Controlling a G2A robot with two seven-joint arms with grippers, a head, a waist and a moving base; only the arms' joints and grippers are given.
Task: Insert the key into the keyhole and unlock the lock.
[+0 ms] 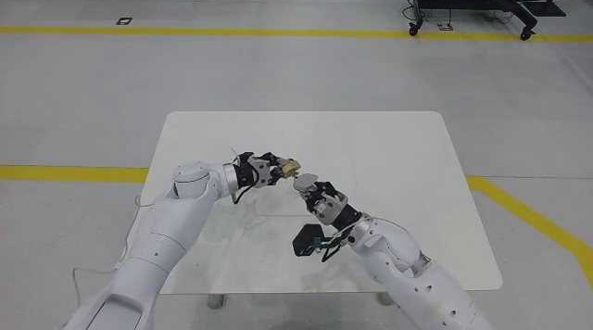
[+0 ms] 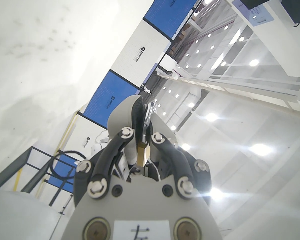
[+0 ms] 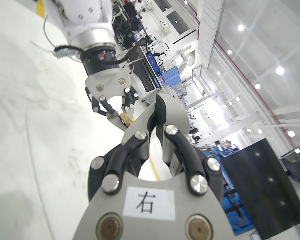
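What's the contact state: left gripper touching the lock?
Touching. Left wrist view: the left gripper is shut on the lock, clamping it from both sides with no gap.

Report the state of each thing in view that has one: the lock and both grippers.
lock: lifted off the table, clamped in the left gripper; whether it is locked or unlocked cannot be told.
left gripper: shut on the lock, raised above the table.
right gripper: shut, raised close to the lock; whether anything sits between its pads cannot be told.
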